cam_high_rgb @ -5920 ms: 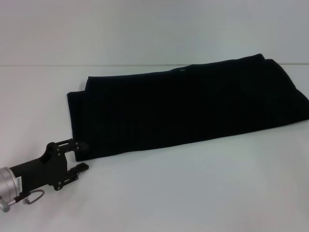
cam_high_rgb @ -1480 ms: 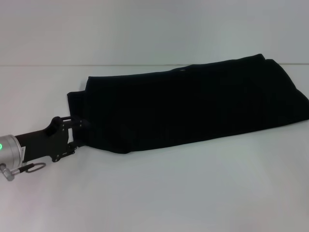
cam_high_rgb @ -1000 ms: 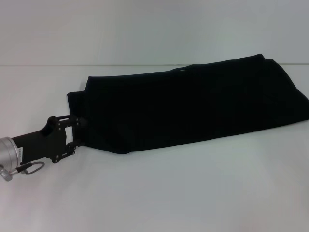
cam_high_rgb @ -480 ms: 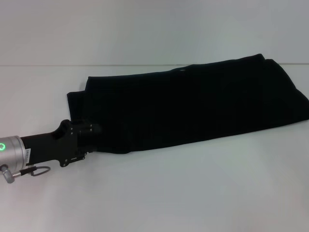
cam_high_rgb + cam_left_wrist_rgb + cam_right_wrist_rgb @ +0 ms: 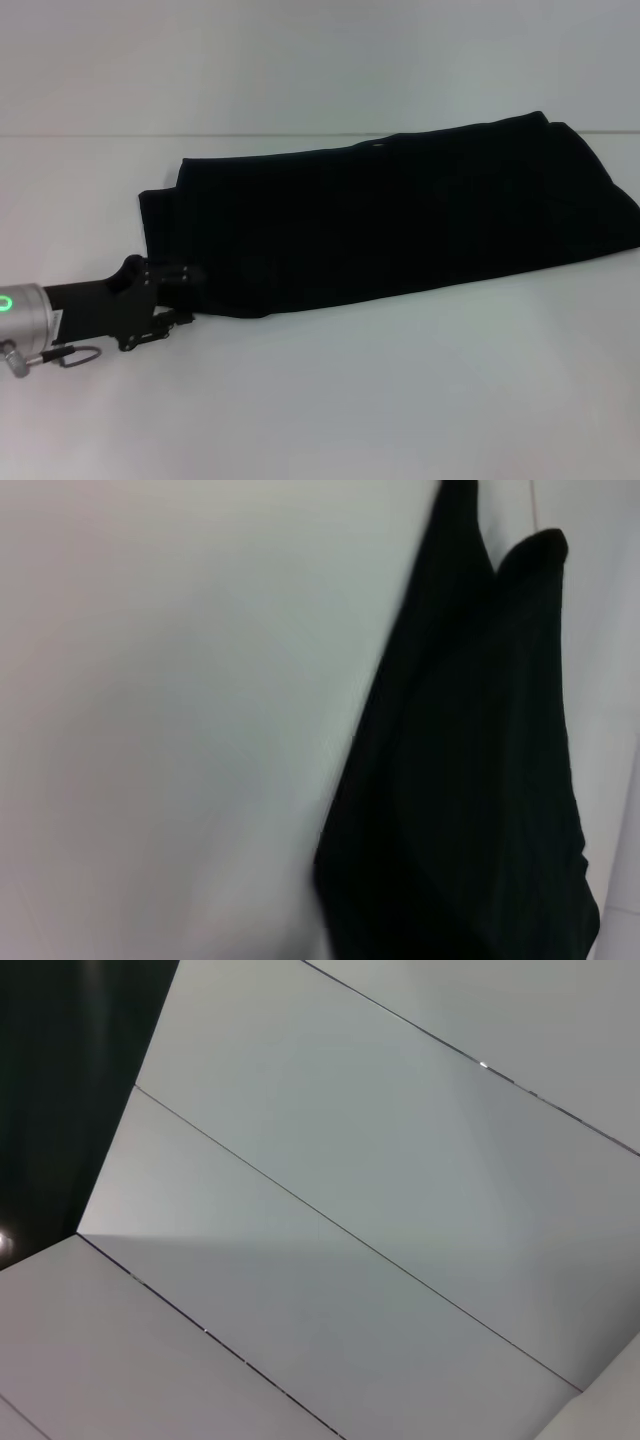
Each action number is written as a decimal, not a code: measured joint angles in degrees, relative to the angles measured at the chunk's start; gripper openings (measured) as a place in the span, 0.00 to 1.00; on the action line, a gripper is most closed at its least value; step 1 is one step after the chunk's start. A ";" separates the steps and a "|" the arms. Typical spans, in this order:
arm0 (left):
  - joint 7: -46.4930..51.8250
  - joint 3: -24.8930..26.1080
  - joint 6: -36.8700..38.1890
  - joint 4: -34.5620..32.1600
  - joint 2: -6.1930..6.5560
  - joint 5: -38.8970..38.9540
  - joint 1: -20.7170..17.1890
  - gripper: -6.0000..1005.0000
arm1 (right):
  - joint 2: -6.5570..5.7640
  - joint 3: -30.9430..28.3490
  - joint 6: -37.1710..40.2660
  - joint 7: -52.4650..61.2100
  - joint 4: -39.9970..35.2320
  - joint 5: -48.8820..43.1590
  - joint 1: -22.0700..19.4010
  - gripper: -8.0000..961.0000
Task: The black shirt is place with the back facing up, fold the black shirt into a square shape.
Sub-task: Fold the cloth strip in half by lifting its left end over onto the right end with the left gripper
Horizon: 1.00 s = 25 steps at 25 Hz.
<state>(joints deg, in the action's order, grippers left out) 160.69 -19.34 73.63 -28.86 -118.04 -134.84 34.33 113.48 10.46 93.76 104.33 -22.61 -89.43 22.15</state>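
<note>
**Left-end grasp for the crosswise fold**

We find the large, soft black fabric short-sleeved shirt lying on the smooth white matte table as a long band, already folded lengthwise. In the head view it runs from the left of centre to the right edge of the frame, tilted so that its right end sits higher. No lettering shows on the upper face. The cloth reads as limp and dull, with layered edges at both short ends.

The left gripper, a black angular metal assembly on a silver cylindrical wrist, sits at lower left of the head view, at the near corner of the band's left end. Its fingers merge with the dark cloth, but they are part open, not clenched on the corner. The left wrist view shows only the shirt tapering across the table, with no fingers visible.

The right gripper does not appear in any view; its camera faces pale panelled surfaces.

We judge the step in hand to be securing the left end. The next move calls for a firm pinch through all layers, then carrying that end across to meet the right end, keeping the edges aligned so the result is square. Limp fabric is likely to sag or shed a layer if gripped shallowly.
</note>
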 joint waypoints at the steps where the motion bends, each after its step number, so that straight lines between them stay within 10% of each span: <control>1: 0.41 -0.16 -0.22 0.10 0.02 -0.10 0.28 0.58 | 0.00 0.00 0.02 0.00 0.01 0.00 -0.05 0.89; 25: 3.47 -0.36 -5.82 2.45 0.03 0.01 -0.52 0.58 | -0.11 0.00 0.37 0.00 0.09 0.05 -0.70 0.89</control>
<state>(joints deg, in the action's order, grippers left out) 164.15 -19.71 67.80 -26.40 -118.02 -134.84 33.81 113.37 10.45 94.12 104.33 -22.52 -89.38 21.46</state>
